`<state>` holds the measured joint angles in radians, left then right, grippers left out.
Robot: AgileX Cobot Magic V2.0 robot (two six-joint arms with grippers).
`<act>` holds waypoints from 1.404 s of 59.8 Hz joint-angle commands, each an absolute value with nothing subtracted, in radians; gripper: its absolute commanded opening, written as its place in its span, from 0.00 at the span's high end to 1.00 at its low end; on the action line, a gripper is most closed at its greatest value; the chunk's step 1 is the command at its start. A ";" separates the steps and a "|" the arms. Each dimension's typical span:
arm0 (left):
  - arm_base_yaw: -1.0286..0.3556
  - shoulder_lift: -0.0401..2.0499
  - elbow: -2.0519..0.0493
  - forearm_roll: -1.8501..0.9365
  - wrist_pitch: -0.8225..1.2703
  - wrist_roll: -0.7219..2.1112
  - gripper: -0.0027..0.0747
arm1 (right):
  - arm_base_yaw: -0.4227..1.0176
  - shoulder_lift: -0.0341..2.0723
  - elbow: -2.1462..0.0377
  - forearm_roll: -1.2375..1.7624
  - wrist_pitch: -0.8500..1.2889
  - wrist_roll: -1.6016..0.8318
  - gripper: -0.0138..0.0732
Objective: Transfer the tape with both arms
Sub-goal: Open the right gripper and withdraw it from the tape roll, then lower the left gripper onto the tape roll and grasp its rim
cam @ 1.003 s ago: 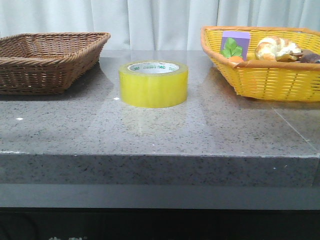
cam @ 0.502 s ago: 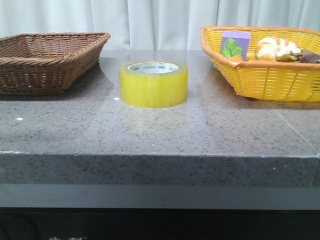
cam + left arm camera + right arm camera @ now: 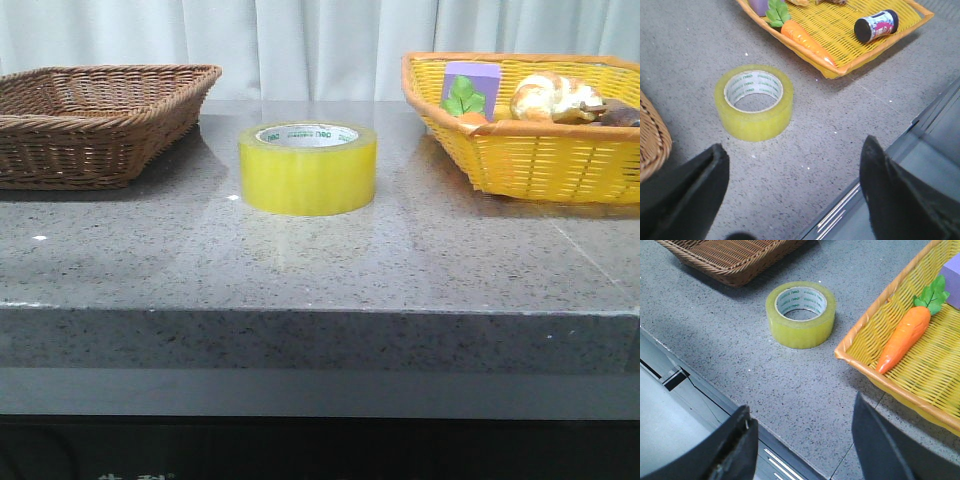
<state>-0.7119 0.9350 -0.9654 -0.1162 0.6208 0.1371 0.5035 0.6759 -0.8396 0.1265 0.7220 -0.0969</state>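
The tape (image 3: 307, 168) is a wide yellow roll with a pale core and green print, lying flat on the grey stone table between two baskets. It also shows in the left wrist view as the tape (image 3: 754, 101) and in the right wrist view as the tape (image 3: 800, 314). My left gripper (image 3: 792, 155) hangs open over the table's front edge, well short of the roll, with nothing between its fingers. My right gripper (image 3: 802, 417) is open too, above the front edge and apart from the roll. Neither arm appears in the front view.
A brown wicker basket (image 3: 95, 120) stands at the left of the table. A yellow woven basket (image 3: 530, 140) at the right holds a toy carrot (image 3: 902, 337), a purple box (image 3: 470, 85), a bread-like item (image 3: 550, 97) and a small can (image 3: 876, 26).
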 commanded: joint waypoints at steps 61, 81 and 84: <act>-0.720 1.869 -1.780 -0.104 0.965 0.482 0.19 | 0.499 0.674 -0.865 0.132 0.644 -0.098 0.33; -0.720 1.956 -1.811 -0.102 0.993 0.482 0.28 | 0.499 0.674 -0.865 0.132 0.644 -0.098 0.33; -0.718 1.958 -1.811 -0.102 1.008 0.482 0.39 | 0.499 0.674 -0.865 0.132 0.644 -0.098 0.33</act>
